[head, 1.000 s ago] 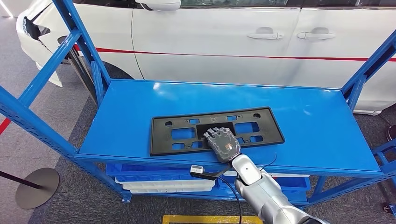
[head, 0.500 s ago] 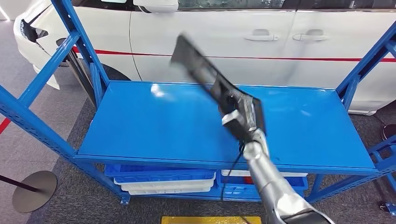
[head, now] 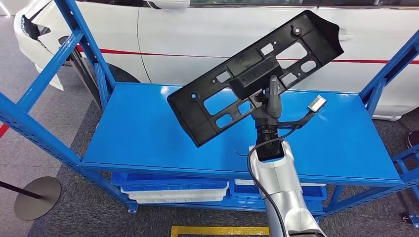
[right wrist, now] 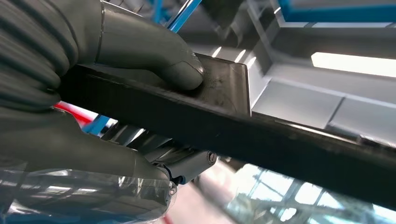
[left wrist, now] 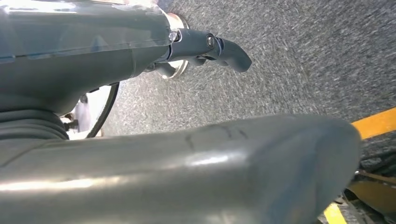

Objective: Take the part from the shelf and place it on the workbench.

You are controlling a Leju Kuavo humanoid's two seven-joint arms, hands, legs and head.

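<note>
A car workshop or vehicle assembly area. A white car behind a red barrier belt [head: 237,34] stands beyond the robot's fingers. Between it and the fingers is a blue steel rack with a flat shelf [head: 148,128], stacked blue and white plastic trays [head: 173,190] underneath. Grey carpet floor [head: 64,217] carries yellow marking tape [head: 222,231].
</note>
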